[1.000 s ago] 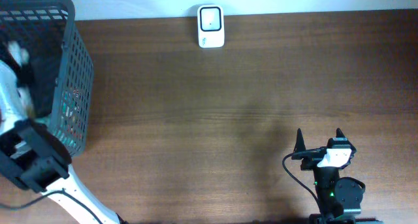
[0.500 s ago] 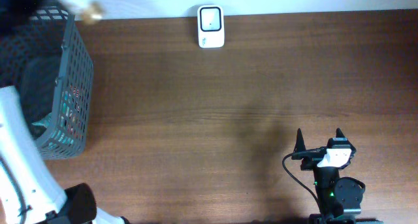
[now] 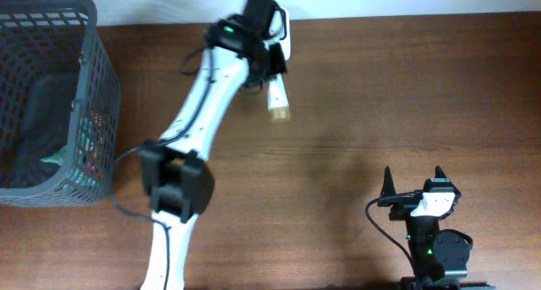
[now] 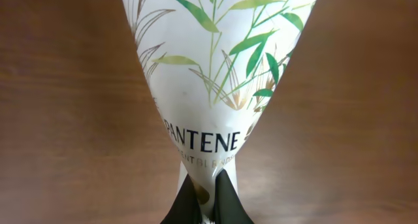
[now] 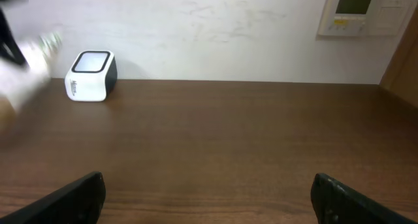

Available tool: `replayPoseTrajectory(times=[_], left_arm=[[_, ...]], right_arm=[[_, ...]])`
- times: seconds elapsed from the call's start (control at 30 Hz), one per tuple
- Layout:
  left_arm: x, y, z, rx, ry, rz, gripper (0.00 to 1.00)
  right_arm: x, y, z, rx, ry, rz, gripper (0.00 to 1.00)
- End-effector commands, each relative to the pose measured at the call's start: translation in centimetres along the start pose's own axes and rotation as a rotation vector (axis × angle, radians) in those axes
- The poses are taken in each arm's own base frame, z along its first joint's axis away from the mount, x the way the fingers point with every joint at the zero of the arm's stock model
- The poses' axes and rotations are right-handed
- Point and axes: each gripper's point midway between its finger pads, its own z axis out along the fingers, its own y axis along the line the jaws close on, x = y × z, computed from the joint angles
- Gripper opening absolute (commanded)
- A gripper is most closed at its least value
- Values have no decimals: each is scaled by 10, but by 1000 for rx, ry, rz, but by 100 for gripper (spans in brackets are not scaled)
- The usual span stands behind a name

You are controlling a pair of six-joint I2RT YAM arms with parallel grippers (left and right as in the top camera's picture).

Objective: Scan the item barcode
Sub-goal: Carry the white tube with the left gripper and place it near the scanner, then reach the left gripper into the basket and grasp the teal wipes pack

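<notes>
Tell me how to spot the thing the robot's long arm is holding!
Find the brown table and follow the white left arm to its far edge by the wall. Pinched in the left claw is a tube. Unlike the boxy white scanner nearby, it is printed with green leaves and the word PANTENE, with a gold cap.

Grey mesh basket (image 3: 97,87) sits at left end of dark brown wood desk (image 3: 389,95). Inside we make out dark shape and something teal (image 3: 57,159), identity unclear. White wall (image 5: 215,34) behind desk; beige wall panel (image 5: 356,12) with small screen.
</notes>
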Motion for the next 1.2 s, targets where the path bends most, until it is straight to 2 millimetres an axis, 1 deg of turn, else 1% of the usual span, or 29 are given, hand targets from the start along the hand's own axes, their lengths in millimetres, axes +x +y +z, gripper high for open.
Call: replayPoseTrajectory(times=[0.0,0.03,0.07,0.13,0.17,0.23,0.27,0.3,0.33,0.4,0.43,0.47,0.5,0.53,0.57,0.6,0.63,0.67,0.7,0.73,0.77,0.8,0.87,0.9,0.97,1.03,1.07,1.13,1.17], left_arm=[[7,1,31,-48,15,35,0],[11,1,40,-54,27,38,10],[12,1,45,-55,30,40,23],[12,1,47,-54,31,40,34],[12,0,47,-49,33,45,33],[4,-14,33,11,14,83,34],[-6,-20,21,42,-13,106,36],[-19,-25,2,64,-58,116,37],[-38,-29,-27,93,-127,108,39],[-76,-32,-92,157,-286,118,48],[-111,-23,-163,196,-461,115,53],[-129,-10,-206,202,-570,112,59],[-145,11,-250,188,-682,85,65],[-162,49,-308,148,-829,24,68],[-171,86,-352,102,-940,-33,72],[-174,109,-371,70,-986,-67,80],[-176,170,-408,-18,-1064,-155,82],[-174,198,-418,-61,-1075,-195,88],[-170,237,-424,-127,-1069,-256,93],[-157,287,-422,-221,-1022,-344,95],[-144,322,-419,-300,-978,-414,95],[-132,349,-417,-367,-939,-470,95],[-91,418,-405,-519,-798,-622,95],[-75,442,-393,-545,-718,-676,94],[-45,471,-359,-554,-541,-756,95],[-16,491,-315,-564,-336,-793,97],[-10,494,-301,-566,-277,-777,98],[18,501,-259,-567,-96,-784,100],[26,502,-248,-560,-47,-791,100]], right_arm=[[4,-2,0,7,7,2,99],[4,-2,0,7,7,2,99],[4,-2,0,7,7,2,99],[4,-2,0,7,7,2,99],[4,-2,0,7,7,2,99],[4,-2,0,7,7,2,99],[4,-2,0,7,7,2,99],[4,-2,0,7,7,2,99],[4,-2,0,7,7,2,99],[4,-2,0,7,7,2,99],[4,-2,0,7,7,2,99],[4,-2,0,7,7,2,99],[4,-2,0,7,7,2,99],[4,-2,0,7,7,2,99],[4,-2,0,7,7,2,99],[4,-2,0,7,6,2,99],[4,-2,0,7,7,2,99],[4,-2,0,7,7,2,99],[4,-2,0,7,7,2,99],[4,-2,0,7,7,2,99],[4,-2,0,7,7,2,99],[4,-2,0,7,7,2,99],[4,-2,0,7,7,2,99],[4,-2,0,7,7,2,99],[4,-2,0,7,7,2,99],[4,-2,0,7,7,2,99],[4,-2,0,7,7,2,99],[4,-2,0,7,7,2,99],[4,-2,0,7,7,2,99]])
